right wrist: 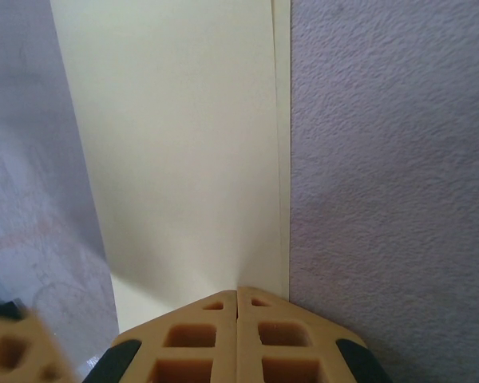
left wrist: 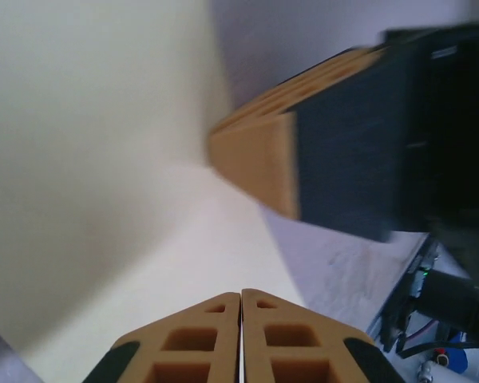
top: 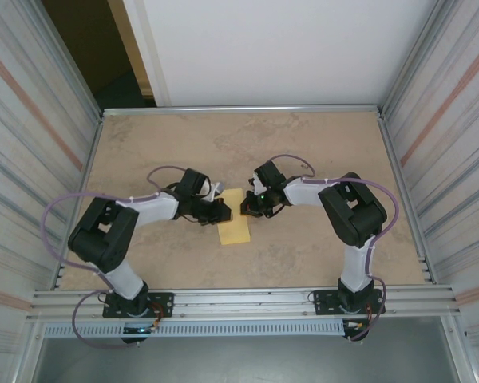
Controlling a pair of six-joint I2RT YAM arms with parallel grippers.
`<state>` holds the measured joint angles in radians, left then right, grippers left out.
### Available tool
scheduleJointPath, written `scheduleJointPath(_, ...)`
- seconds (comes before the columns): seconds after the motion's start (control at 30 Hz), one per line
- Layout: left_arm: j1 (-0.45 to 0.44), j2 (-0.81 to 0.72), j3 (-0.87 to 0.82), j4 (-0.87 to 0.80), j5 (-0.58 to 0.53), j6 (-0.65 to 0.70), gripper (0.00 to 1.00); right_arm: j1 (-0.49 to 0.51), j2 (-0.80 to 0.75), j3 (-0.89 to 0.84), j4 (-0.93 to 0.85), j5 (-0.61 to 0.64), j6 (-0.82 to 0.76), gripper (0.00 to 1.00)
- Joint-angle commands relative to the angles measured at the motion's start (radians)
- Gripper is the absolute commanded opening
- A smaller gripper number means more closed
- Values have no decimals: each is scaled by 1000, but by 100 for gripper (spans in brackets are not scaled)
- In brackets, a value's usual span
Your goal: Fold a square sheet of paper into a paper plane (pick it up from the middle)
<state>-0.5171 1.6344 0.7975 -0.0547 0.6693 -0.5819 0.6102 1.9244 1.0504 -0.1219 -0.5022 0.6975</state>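
Note:
The square sheet of paper (top: 235, 227) lies flat mid-table, folded into a narrow pale-yellow strip rather than a plane shape. My left gripper (top: 223, 210) is shut over the strip, its tips (left wrist: 241, 292) down against the paper (left wrist: 104, 159). My right gripper (top: 246, 209) is shut at the strip's right edge. Its tips (right wrist: 238, 289) sit on the paper (right wrist: 176, 144) just inside a long edge where two layers lie slightly offset. Nothing shows between either pair of jaws. The right gripper's fingers (left wrist: 255, 163) appear close by in the left wrist view.
The beige table (top: 303, 247) is fenced by a metal rail (top: 239, 109) at the back and ribbed side walls (top: 32, 144). Both arms reach inward, their grippers almost touching over the paper. Bare tabletop (right wrist: 383, 159) runs right of the strip.

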Motion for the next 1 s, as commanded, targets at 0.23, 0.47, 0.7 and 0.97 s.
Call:
scheduleJointPath(0.23, -46, -21, -117, 3, -30, -75, 9, -14, 71, -18, -109, 103, -26, 0)
scheduleJointPath(0.47, -47, -3, -149, -46, -37, -42, 8, -20, 84, -18, -124, 117, -27, 0)
scheduleJointPath(0.7, -48, -32, -195, -140, -83, -25, 7, -35, 101, -24, -146, 148, -26, 0)
scheduleJointPath(0.97, -47, -146, -308, -150, -109, -71, 7, -54, 109, -33, -150, 151, -32, 0)
